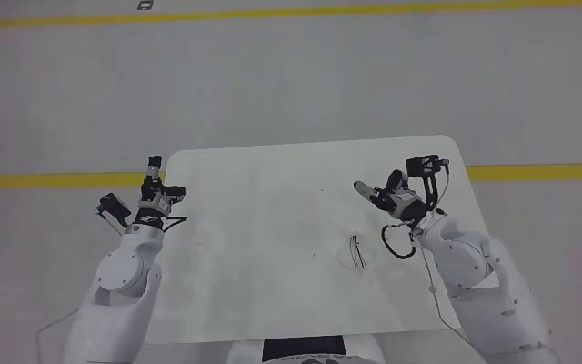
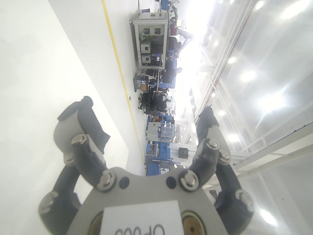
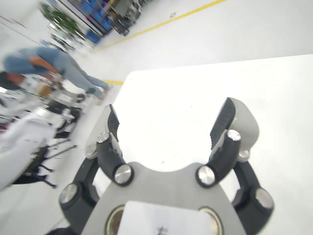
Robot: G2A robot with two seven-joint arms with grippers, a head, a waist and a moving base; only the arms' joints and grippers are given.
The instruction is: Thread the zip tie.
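— The white tabletop (image 1: 273,182) stood on a pale floor (image 1: 273,82) crossed by yellow lines (image 1: 273,13). Where was the zip tie?
— I saw the zip tie (image 1: 356,252) lying flat on the tabletop, nearer my right arm, apart from both grippers.
— And the grippers?
— My left gripper (image 2: 146,108) hung released by the tabletop's left edge. My right gripper (image 3: 170,107), also spread wide, hovered over the right side.
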